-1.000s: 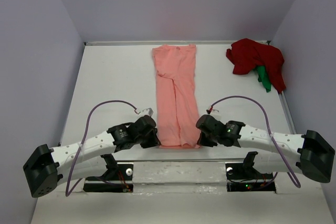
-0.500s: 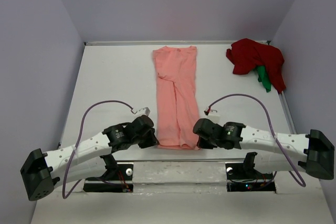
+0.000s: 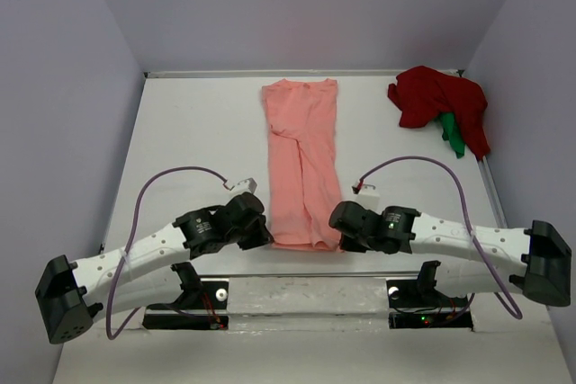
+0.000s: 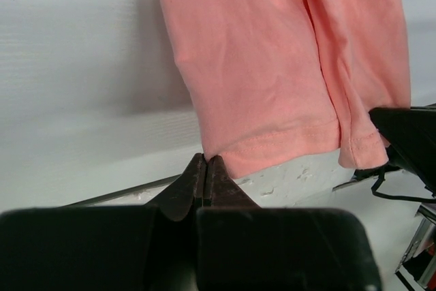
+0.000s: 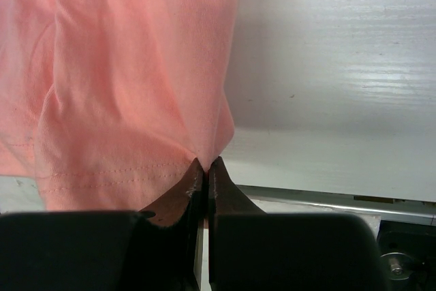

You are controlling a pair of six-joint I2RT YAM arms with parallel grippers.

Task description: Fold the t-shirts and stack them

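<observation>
Pink shirt [image 3: 301, 159]: it lies in the middle of the desk [image 3: 198, 141] as a long narrow strip from 12 o'clock to 6 o'clock. The sides are already folded in, and the hem is at the 6 o'clock edge.
Left claw [image 4: 206, 162]: closed tight on the hem corner at the 7 o'clock side, with a thin bit of cloth pinched between the tips.
Right claw [image 5: 206, 163]: closed in the same way on the 5 o'clock corner, where the cloth puckers into the tips.
Reason for the two corners: holding both ends keeps the hem straight. I judge the next step is to carry it toward 12 o'clock and fold the strip in half.
Red shirt [image 3: 432, 96]: a crumpled heap at 1 o'clock, well apart from the pink one, probably waiting its turn.
Green shirt [image 3: 453, 137]: it shows only partly, at the heap's 5 o'clock side.
</observation>
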